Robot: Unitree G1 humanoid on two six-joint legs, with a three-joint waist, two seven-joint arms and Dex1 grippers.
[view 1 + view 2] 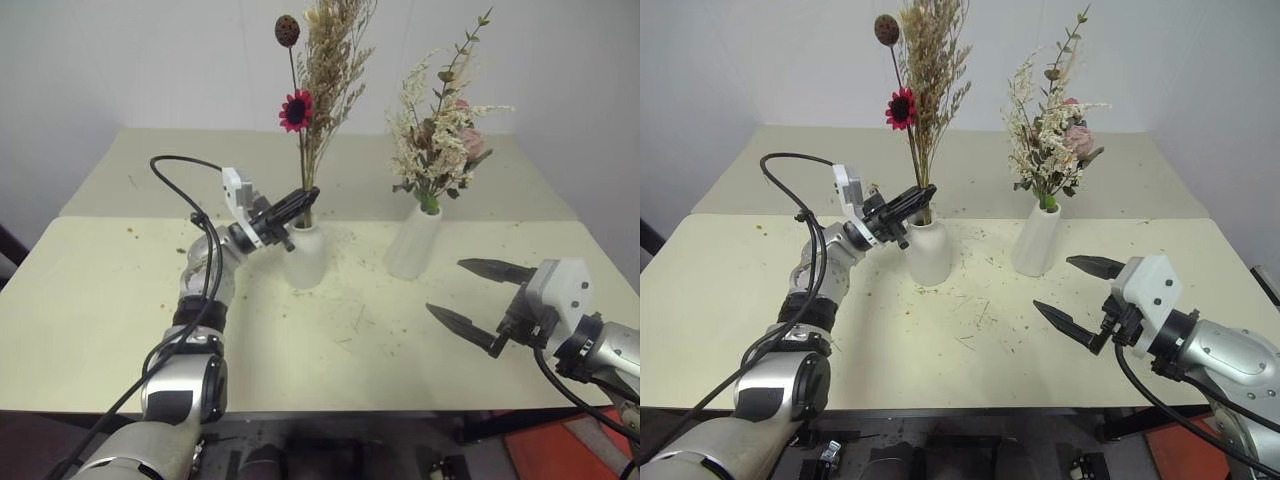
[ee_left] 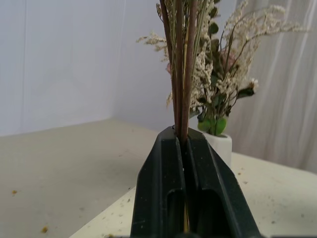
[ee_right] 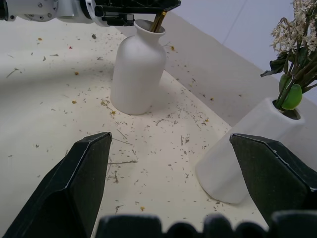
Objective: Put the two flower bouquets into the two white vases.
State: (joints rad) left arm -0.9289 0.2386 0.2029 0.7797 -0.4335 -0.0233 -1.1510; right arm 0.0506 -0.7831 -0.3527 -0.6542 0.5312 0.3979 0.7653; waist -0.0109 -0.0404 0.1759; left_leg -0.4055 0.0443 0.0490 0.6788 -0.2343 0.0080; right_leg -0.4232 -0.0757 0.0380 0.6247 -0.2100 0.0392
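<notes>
The thin brown bouquet (image 1: 318,80), with its pink-red flower at about nine o'clock from the dry plumes and a dark seed head above that, stands upright with its stems running down into the neck of the squat round-shouldered vase (image 1: 305,256). My left hand (image 1: 303,201) is clamped tight on those stems just above the vase's mouth; from my left wrist I see the stems rising straight out from between my two black fingers (image 2: 163,198), which are pressed together around them.

At about three o'clock from the squat vase, a little apart, stands the taller tapered vase (image 1: 414,242). The fuller cream-white bouquet (image 1: 440,135) with green leaves and a touch of pink already sits in it, leaning slightly toward one o'clock.

Both vases rest on the pale desk (image 1: 90,300), near the seam where its front leaf meets the rear one. The surface around and in front of them is sprinkled with dry flower crumbs (image 3: 114,134).

My right hand (image 1: 481,297) hovers over the desk at about four o'clock from the tapered vase, well apart from it, its fingers spread wide and holding nothing.
</notes>
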